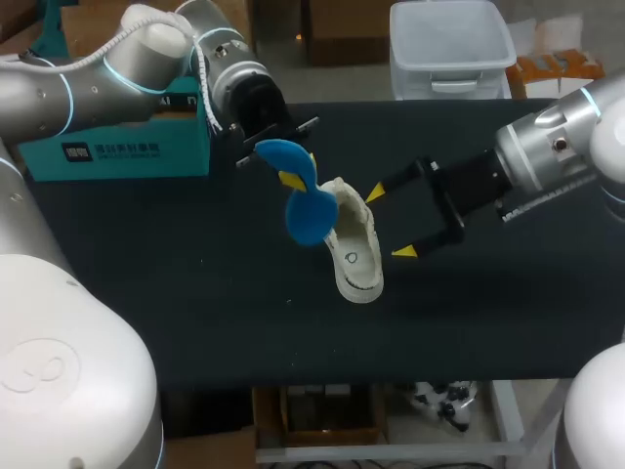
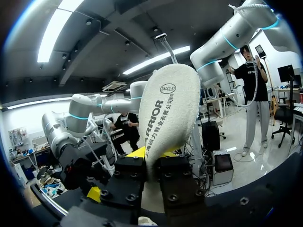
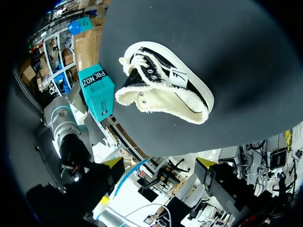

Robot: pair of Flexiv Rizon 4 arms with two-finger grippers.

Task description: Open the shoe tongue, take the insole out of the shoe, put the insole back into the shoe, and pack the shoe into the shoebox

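My left gripper (image 1: pixel 291 179) is shut on the blue insole (image 1: pixel 305 210) and holds it above the table, just left of the shoe. In the left wrist view the insole's pale underside (image 2: pixel 170 109) stands upright between the fingers of that gripper (image 2: pixel 152 163). The cream shoe (image 1: pixel 354 252) stands on its sole on the black table (image 1: pixel 195 293). My right gripper (image 1: pixel 391 223) is open, right beside the shoe's heel end. In the right wrist view the shoe (image 3: pixel 165 90) lies ahead of the open right gripper (image 3: pixel 160 163), opening towards it. The teal shoebox (image 1: pixel 117 149) stands at the back left.
My left arm (image 3: pixel 66 132) and the shoebox (image 3: pixel 97 90) stand beyond the shoe as seen from the right wrist. The table's front edge (image 1: pixel 391 376) runs not far in front of the shoe.
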